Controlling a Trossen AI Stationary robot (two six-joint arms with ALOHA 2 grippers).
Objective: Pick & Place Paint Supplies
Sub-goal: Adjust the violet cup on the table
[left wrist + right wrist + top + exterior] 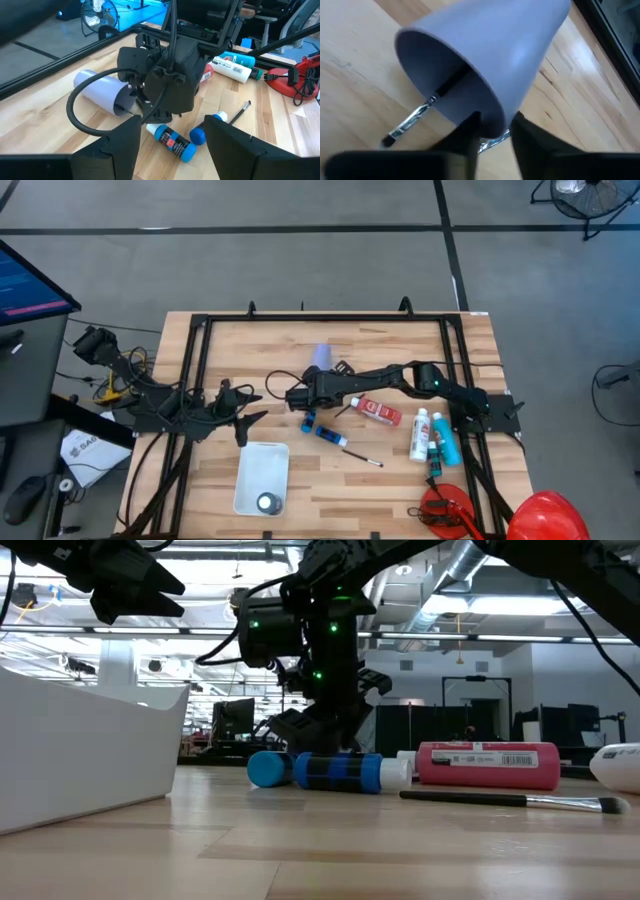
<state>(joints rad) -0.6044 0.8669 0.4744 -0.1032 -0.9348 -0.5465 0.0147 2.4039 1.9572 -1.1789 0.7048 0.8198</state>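
Note:
A lavender cup [322, 358] lies on its side on the table's middle, with its mouth [440, 85] toward my right gripper [494, 131]. The right gripper is closing on the cup's rim. Thin brushes [415, 119] stick out of the mouth onto the wood. Near the cup lie two blue bottles [320, 428], a red bottle [378, 412] and a loose brush [360, 455]. A white bottle [419, 435] and a teal bottle [445, 442] lie farther right. My left gripper [250, 408] hangs open over the table's left part, holding nothing. My right gripper has the lowest part of the cup's rim [495, 125] between its two fingers. One finger [469, 131] reaches into the mouth and the other [526, 134] lies outside the wall. The fingers slant down from the table's right side. The cup rests on its side on the wood.
A white tray [262, 470] stands near the front edge, left of centre, with a small round thing [265, 502] in it. Two red objects [545, 515] [445, 510] sit at the front right corner. A black frame [300, 318] runs around the table top.

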